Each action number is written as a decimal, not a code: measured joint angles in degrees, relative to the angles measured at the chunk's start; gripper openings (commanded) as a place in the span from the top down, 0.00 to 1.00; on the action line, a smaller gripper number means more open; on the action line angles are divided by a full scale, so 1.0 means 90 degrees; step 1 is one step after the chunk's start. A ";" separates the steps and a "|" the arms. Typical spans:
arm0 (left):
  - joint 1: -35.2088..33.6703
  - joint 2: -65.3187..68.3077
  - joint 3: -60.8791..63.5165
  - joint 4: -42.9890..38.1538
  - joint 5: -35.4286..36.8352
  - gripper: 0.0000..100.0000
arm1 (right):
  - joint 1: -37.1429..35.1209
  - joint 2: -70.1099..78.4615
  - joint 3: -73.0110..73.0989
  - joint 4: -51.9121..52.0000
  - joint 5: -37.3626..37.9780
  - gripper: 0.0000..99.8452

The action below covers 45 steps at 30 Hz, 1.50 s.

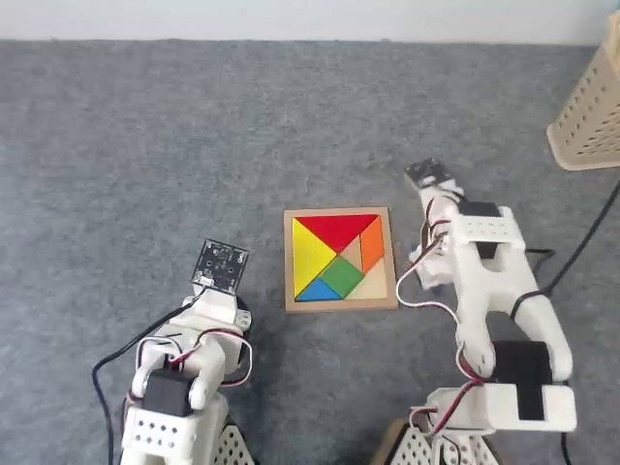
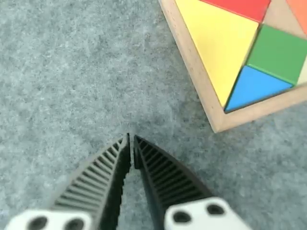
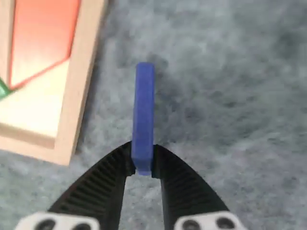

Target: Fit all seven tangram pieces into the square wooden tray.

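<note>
The task was judged mostly complete. The tray (image 1: 339, 306) lay flat on the grey surface (image 1: 145, 145) between the two arms, and five coloured pieces sat flush in it: the red triangle (image 1: 339, 231), the yellow triangle (image 1: 310, 254), the orange piece (image 1: 372, 247), the green square (image 1: 342, 276) and the light-blue triangle (image 1: 315, 289). Two pale patches remained, a corner patch (image 1: 373, 283) below the orange piece and a small centre patch (image 1: 351, 250). It could not be told whether these were bare tray floor or wood-coloured pieces. At least one piece was not yet seated: the blue piece (image 3: 144, 110) stood on edge in the right gripper (image 3: 142, 158), outside the tray and just beside its rim, over the surface. The jaws of the right gripper were closed on the piece's two flat faces, clamping it at one end, with the rest projecting forward. To finish, this piece probably had to be laid flat and fitted into a matching gap. The left gripper (image 2: 131, 141) hung over bare surface near the tray corner that held the light-blue triangle. Its jaws were closed to a narrow slit, held nothing and were clear of the tray.
</note>
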 measured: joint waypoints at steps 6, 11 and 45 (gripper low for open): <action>0.0000 0.0000 0.0000 0.0000 0.0000 0.99 | -0.0020 -0.0488 -0.0654 0.1133 -0.1465 0.99; 0.0000 0.0000 0.0000 0.0000 0.0000 0.99 | -0.1104 -0.0684 -0.1035 0.1534 -0.2774 0.99; 0.0000 0.0000 0.0000 0.0000 0.0000 0.99 | -0.3087 0.0352 -0.1104 0.0371 -0.4874 0.90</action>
